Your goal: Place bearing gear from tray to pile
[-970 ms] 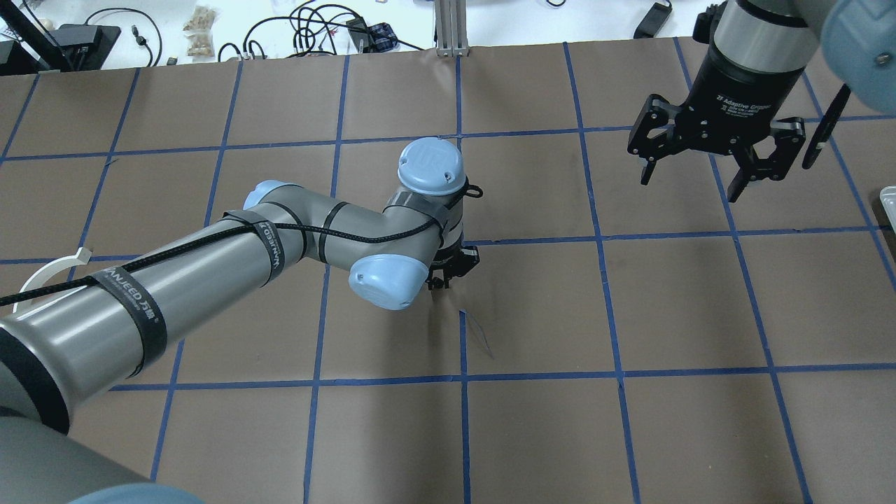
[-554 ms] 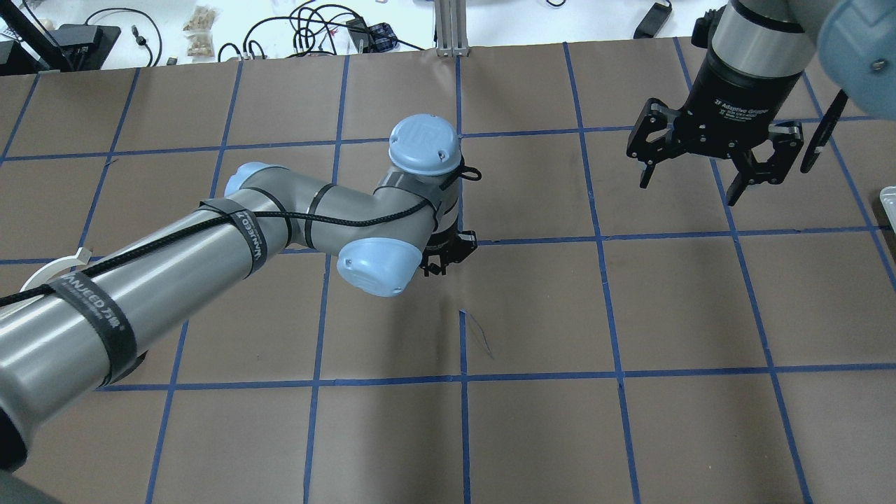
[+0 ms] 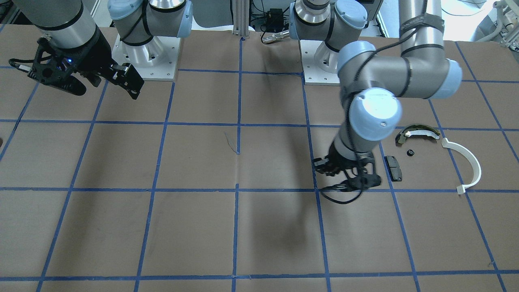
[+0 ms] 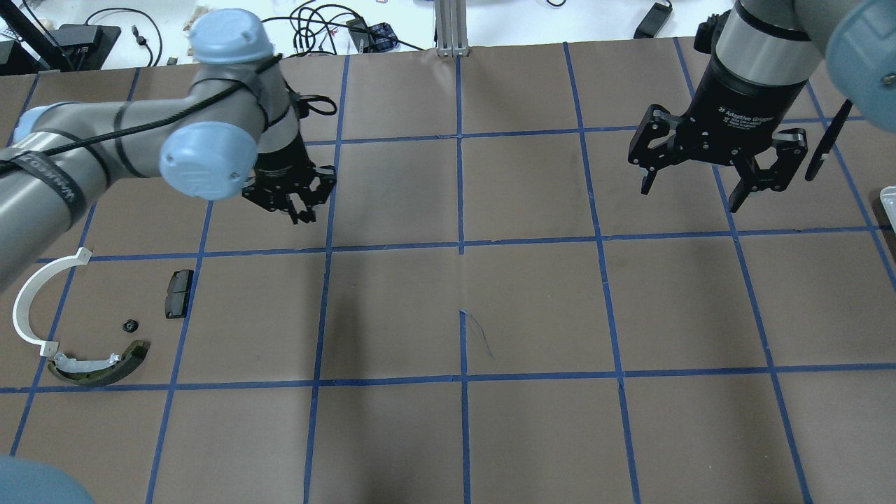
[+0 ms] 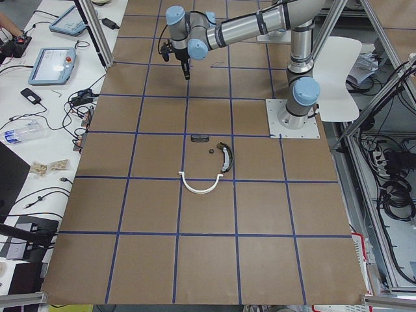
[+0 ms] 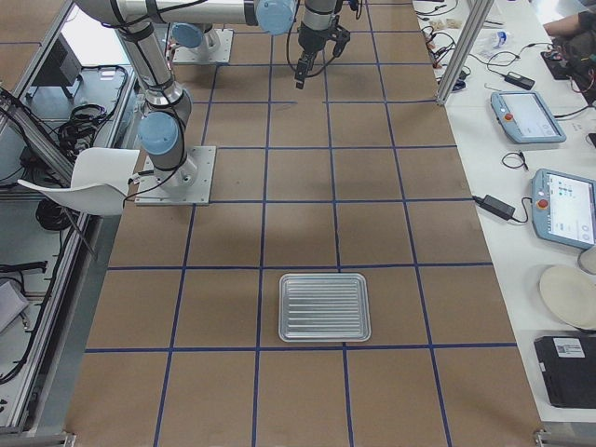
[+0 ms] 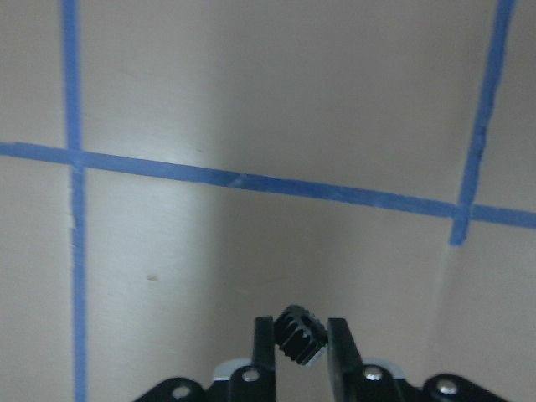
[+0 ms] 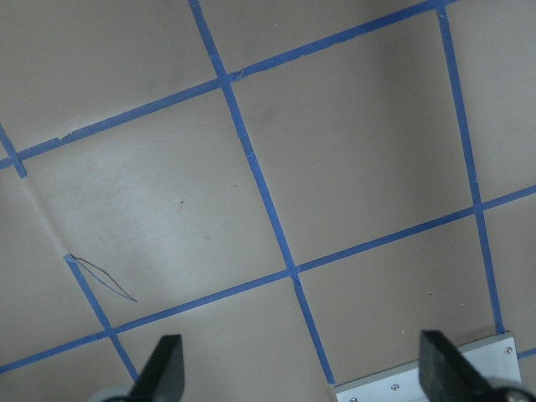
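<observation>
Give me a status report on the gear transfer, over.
Left gripper shut on black gear, held aloft, short of the pile. Right gripper open, empty, hovering. Nothing seen between gear and pile.

Table [image 4: 532, 308]: brown paper cover, matt, faint creases. Grid lines [image 4: 532, 243]: blue tape, slight sheen. Tray [image 6: 325, 306]: bare metal, ribbed floor, dull silver. Gear [image 7: 300, 334]: black, toothed rim, low gloss, material unclear. Clamped on it, left gripper [image 7: 300, 328]: fingers [image 7: 338, 347] black, matt. Half-ring [image 4: 17, 315]: white, smooth, plastic-looking. Shoe [image 4: 105, 376] just beside half-ring end: olive outer band, dull; white inner face. Pad [image 4: 178, 293] near half-ring: black, matt. Left arm [image 4: 91, 150]: grey satin tube, glossy pale-blue caps [image 4: 203, 159], black fabric-like strap [image 4: 49, 182].
</observation>
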